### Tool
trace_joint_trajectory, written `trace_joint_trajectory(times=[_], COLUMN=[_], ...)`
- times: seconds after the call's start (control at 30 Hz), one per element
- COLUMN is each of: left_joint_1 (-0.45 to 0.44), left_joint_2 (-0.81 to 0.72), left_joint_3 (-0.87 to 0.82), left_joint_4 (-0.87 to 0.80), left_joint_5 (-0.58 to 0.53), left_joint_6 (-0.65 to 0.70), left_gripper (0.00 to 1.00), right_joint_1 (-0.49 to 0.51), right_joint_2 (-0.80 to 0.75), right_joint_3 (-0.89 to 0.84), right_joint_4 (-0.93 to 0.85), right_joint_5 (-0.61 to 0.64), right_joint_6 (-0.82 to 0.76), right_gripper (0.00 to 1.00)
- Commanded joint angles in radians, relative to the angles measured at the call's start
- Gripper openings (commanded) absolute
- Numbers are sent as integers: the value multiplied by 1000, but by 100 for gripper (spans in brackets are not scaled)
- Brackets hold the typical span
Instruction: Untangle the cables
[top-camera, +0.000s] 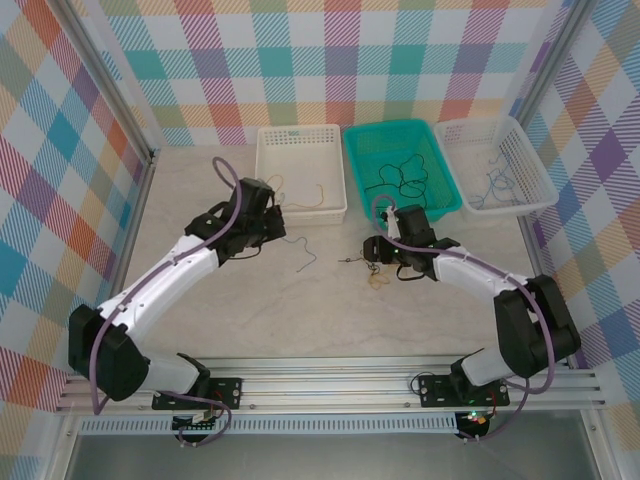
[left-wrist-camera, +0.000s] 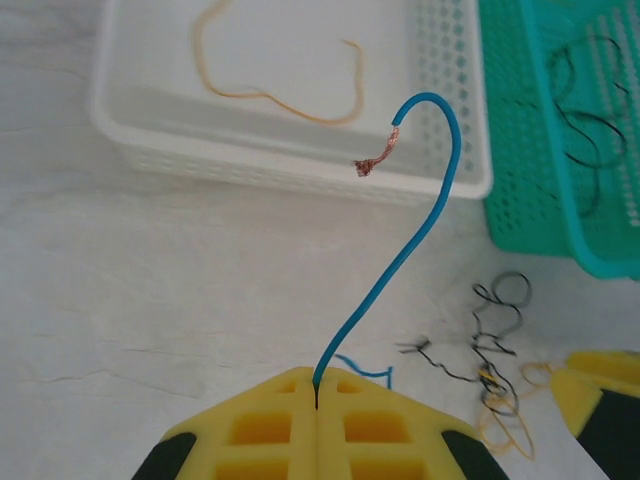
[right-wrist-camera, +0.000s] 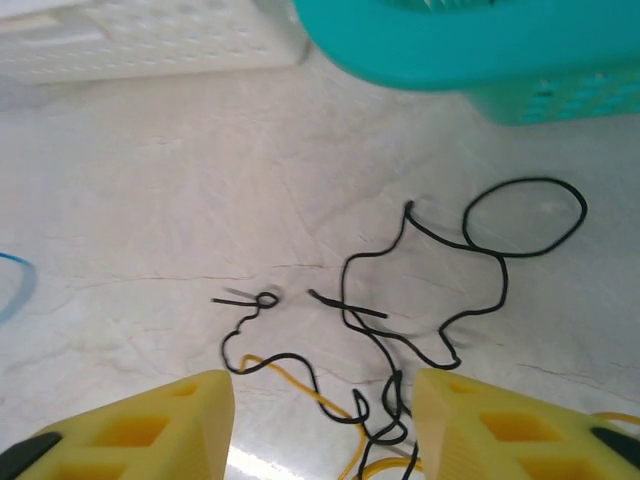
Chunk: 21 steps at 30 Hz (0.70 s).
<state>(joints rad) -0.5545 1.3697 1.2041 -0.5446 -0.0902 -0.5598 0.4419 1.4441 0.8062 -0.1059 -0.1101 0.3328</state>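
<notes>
Blue cable (left-wrist-camera: 420, 215) looks light and wiry; left gripper (left-wrist-camera: 316, 398) is clamped on it. Right gripper (right-wrist-camera: 320, 405) gapes over thin black cables (right-wrist-camera: 440, 290), probably best pinched at a free end.

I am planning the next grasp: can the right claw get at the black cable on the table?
Probably yes. The right claw hangs open over the black cable, with nothing between them; only an orange cable is tangled with it.
</notes>
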Motion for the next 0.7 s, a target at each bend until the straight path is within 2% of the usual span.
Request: trace_joint_trajectory(times=[0.0, 0.37, 0.5, 0.67], left_joint_1=[-30, -72, -75, -75], left_joint_2=[26, 105, 112, 108], left_joint_3=[63, 114, 120, 115], left_joint_4=[86, 186, 194, 209], left_joint_5=[130, 286, 305, 320], left_joint_6=[43, 47, 45, 40], left_gripper=[0, 0, 0, 0], right_joint_1=[1, 15, 27, 33], right_joint_2=[-57, -117, -122, -99], right_joint_3=[13, -43, -70, -78], right_joint_4=[20, 244, 311, 313], right_joint_5=[-106, -344, -364, -327], right_joint_6=[-9, 79, 110, 120], right_gripper=[58, 86, 90, 90])
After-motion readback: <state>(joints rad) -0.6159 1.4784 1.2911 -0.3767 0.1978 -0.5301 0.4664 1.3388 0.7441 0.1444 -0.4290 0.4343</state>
